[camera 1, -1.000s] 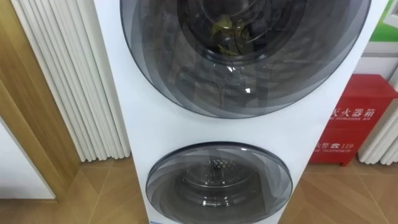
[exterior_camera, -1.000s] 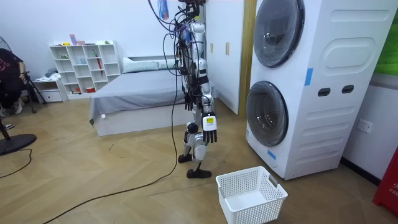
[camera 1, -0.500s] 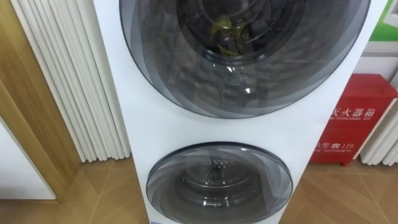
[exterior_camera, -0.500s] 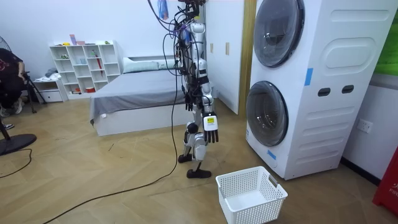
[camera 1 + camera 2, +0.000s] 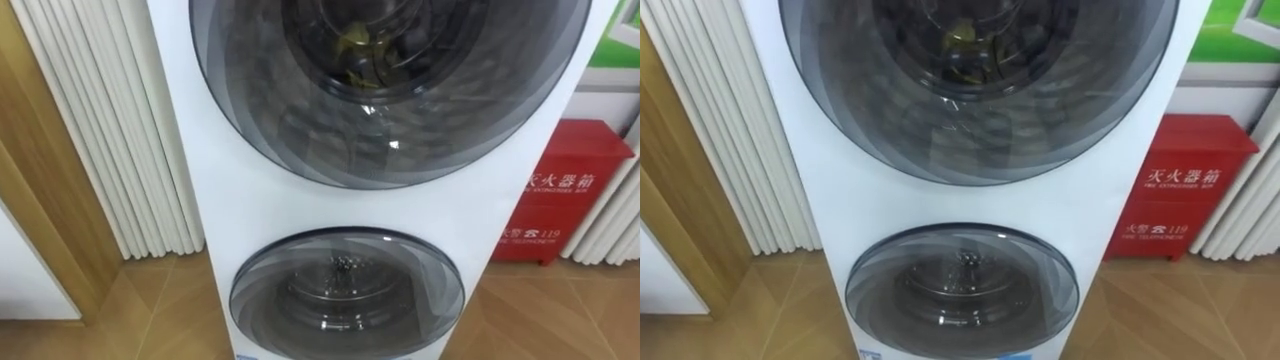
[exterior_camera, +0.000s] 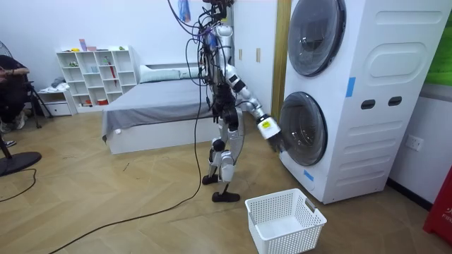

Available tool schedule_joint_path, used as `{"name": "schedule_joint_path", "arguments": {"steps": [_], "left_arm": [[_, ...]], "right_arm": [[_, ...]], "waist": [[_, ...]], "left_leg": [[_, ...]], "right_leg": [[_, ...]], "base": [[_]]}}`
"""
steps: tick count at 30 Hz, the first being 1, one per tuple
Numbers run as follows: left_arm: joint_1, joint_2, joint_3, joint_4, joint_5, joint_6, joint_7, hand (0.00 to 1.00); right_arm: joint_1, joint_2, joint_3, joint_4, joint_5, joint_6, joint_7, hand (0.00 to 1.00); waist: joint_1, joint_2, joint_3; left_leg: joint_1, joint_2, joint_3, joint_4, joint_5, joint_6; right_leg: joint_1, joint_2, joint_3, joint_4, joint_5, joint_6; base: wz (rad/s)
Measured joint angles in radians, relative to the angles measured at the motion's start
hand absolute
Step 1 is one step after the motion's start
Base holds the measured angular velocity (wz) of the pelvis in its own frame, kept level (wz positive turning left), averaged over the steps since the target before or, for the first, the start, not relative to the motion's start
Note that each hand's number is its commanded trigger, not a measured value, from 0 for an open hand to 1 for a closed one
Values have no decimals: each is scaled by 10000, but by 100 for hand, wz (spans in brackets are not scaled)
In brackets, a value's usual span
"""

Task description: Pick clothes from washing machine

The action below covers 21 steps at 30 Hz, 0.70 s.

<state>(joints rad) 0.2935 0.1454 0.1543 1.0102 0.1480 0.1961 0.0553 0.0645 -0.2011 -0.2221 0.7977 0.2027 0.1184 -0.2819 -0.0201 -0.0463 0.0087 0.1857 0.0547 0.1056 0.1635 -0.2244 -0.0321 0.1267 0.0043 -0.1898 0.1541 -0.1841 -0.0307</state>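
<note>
Wooden floor (image 5: 150, 300), white washer (image 5: 215, 230) ahead.
Left eye: what look like greenish clothes (image 5: 362, 50) are lying in the top drum behind the shut upper door (image 5: 390, 150).
Room: the robot is standing before the washer, holding its right hand (image 6: 268, 130) just beside the lower door (image 6: 304, 129). The clothes are sitting higher, behind the door above. Finger state cannot be told.
Right eye: both doors are showing shut.

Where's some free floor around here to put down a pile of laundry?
Bare wood floor lies wide open between the bed and the basket. The basket itself is empty. It is tight between the basket and the washing machine.
</note>
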Motion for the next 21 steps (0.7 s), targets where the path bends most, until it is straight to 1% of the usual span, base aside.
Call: {"name": "schedule_joint_path", "arguments": {"steps": [1, 2, 3, 4, 6, 9, 11, 13, 15, 17, 18, 19, 20, 21], "left_arm": [[15, 25, 8, -5, 17, -12, 5, 0], [-14, 39, 128, -47, 24, -74, 7, 0], [-39, 42, 277, -93, 10, -192, 11, 0], [-44, 51, 307, -91, -1, -254, 29, 0], [-54, 51, 281, -86, -70, -380, 75, 0], [-60, 58, 282, -104, -357, -514, 73, 0], [-63, 64, 282, -189, -358, -526, 60, 0], [-100, 81, 289, -215, -363, -605, 24, 0], [-116, 85, 258, -209, -389, -760, 30, 0], [-136, 87, 256, -200, -393, -781, 55, 0], [-138, 87, 256, -185, -388, -796, 60, 0], [-141, 87, 256, -171, -379, -804, 62, 0], [-137, 88, 256, -141, -373, -801, 76, 0], [-123, 88, 256, -124, -374, -798, 90, 0]], "right_arm": [[-36, -59, -17, -273, -117, -58, -47, 0], [-68, -151, -111, -907, -318, -117, -114, 0], [-93, -228, -205, -1466, -468, -205, -173, 0], [-124, -249, -244, -1737, -588, -235, -229, 0], [-149, -259, -356, -2958, -973, -309, -467, 0], [-196, -316, -353, -4333, -976, -331, -679, 0], [-445, -348, -353, -4703, -988, -369, -740, 0], [-694, -351, -353, -4775, -1001, -421, -772, 0], [-1113, -367, -298, -4774, -975, -424, -882, 0], [-1519, -379, -274, -4777, -948, -426, -942, 0], [-1766, -413, -276, -4801, -949, -425, -979, 0], [-1877, -444, -276, -4862, -948, -424, -1001, 0], [-2079, -535, -271, -4952, -931, -425, -1016, 0], [-2231, -704, -255, -4963, -885, -430, -1016, 0]], "waist": [[-20, -8, -11], [-18, -19, -34], [-2, 17, -58], [-3, 5, -58], [-17, -12, -51], [-27, -17, -51], [-32, -67, -36], [-8, -174, -36], [21, -264, -37], [22, -269, -41], [23, -249, -61], [24, -237, -62], [23, -207, -58], [31, -174, -74]], "left_leg": [[0, 0, -7, 2, 0, 0], [-11, 1, -14, 2, 0, 0], [-20, 4, -7, 2, 0, 0], [-17, 5, 2, 1, 0, 0], [-33, 10, 13, -7, 0, 0], [-40, 22, 12, -15, 0, 0], [-24, 20, 13, -18, 0, 0], [-8, 20, 13, -39, 0, 0], [-5, 14, 2, -51, 0, 0], [-37, 7, 2, -55, 0, 0], [-84, 2, -3, -54, 0, 0], [-99, 2, 2, -55, 0, 0], [-112, 3, 8, -55, 0, 0], [-113, 6, 5, -55, 0, 0]], "right_leg": [[2, -5, 3, 0, 0, 0], [-9, -15, 11, 6, -1, -2], [-21, -10, 32, 2, -3, -4], [-31, -11, 35, 6, -4, -7], [-33, -4, 88, 38, -5, -8], [-90, -5, 118, 164, -5, -9], [-90, 0, 155, 165, -4, -8], [-89, 4, 158, 168, -4, -8], [-110, 9, 167, 180, -2, -7], [-160, 20, 156, 185, 1, -5], [-214, 16, 142, 204, 3, -5], [-234, 11, 127, 217, 5, -4], [-241, 7, 101, 232, 11, -4], [-239, 7, 92, 248, 13, -5]], "base": [[-4], [0], [0], [-6], [-9], [-4], [-4], [0], [-2], [-2], [0], [5], [8], [7]]}}
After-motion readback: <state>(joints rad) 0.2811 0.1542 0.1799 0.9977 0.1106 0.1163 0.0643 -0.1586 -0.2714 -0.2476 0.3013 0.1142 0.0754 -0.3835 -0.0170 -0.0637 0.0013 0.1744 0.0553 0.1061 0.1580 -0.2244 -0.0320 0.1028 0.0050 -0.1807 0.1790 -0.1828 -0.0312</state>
